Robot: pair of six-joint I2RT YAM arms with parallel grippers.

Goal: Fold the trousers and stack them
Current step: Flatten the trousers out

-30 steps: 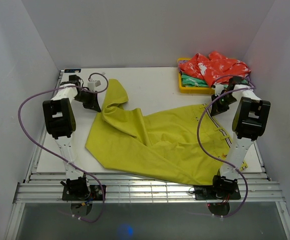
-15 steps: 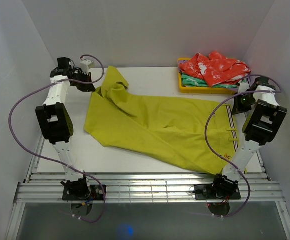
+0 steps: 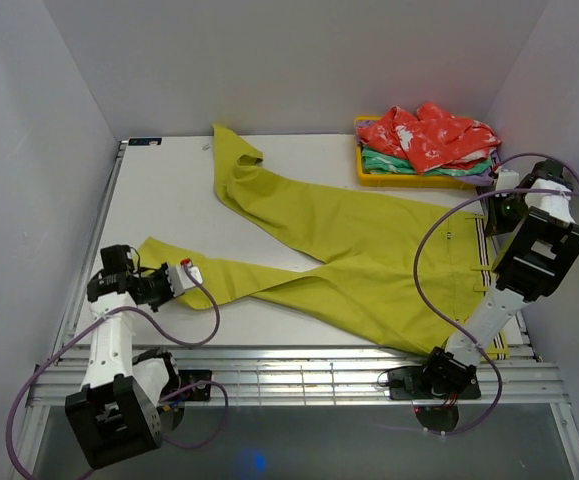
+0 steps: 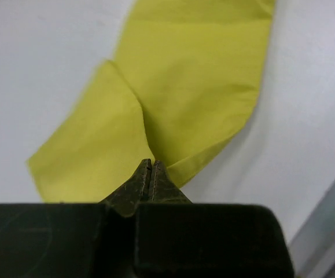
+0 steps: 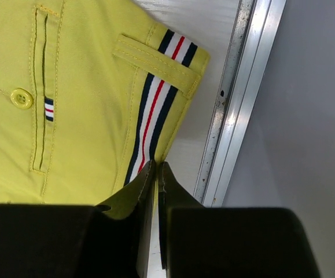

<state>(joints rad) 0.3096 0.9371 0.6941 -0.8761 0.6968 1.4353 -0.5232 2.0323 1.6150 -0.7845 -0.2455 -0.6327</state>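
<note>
The mustard yellow-green trousers [image 3: 369, 250] lie flat on the white table, waistband at the right, the two legs spread apart to the left. One leg runs to the far edge, the other to the near left. My left gripper [image 3: 172, 287] is at the near left, shut on the hem edge of the near leg [image 4: 202, 87]; its tips [image 4: 150, 165] pinch the cloth. My right gripper [image 3: 497, 212] is at the far right, shut [image 5: 157, 168] on the waistband edge beside the striped lining strip [image 5: 155, 98].
A yellow tray [image 3: 409, 181] at the back right holds a red patterned garment [image 3: 424, 135] on top of a green one. The table's metal side rail [image 5: 242, 104] runs just right of the waistband, with the grey wall beyond. Slatted rails cross the near edge.
My left arm has swung from the far left to the near left, drawing one leg out towards the front. The legs now lie spread apart. My right gripper shifted slightly right with the waistband.
</note>
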